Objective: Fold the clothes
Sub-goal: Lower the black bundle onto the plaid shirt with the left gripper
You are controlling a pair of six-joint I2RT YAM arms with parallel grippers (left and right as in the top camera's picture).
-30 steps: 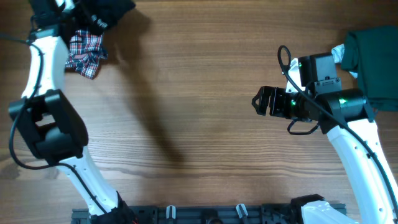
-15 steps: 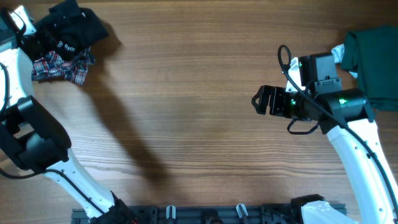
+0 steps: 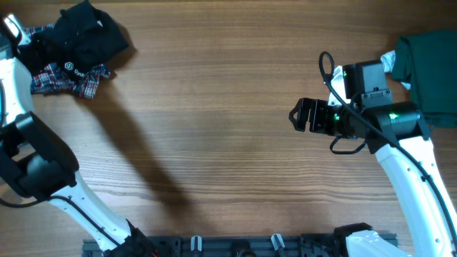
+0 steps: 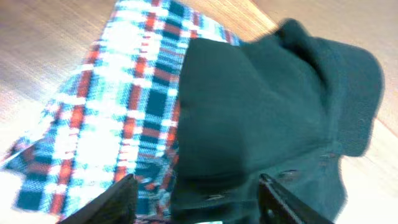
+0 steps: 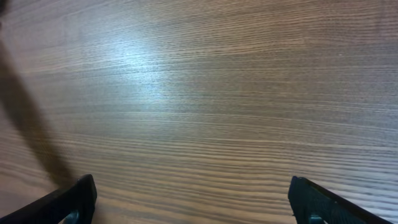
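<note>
Left pincer (image 4: pixel 199 190) has parted, black shirt (image 3: pixel 86 39) lying left-right atop plaid garment (image 3: pixel 68 77)

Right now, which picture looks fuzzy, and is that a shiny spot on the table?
Left wrist view: fuzzy, the plaid cloth and dark shirt look smeared. Right wrist view: sharp, with a glare patch on the table. Overhead view: sharp, a dark shadow beside the left arm.

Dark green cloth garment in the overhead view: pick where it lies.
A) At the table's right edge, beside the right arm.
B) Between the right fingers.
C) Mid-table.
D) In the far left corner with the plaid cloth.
A: the dark green cloth garment lies at the right edge of the brown wooden table, beside the white right arm.
</note>
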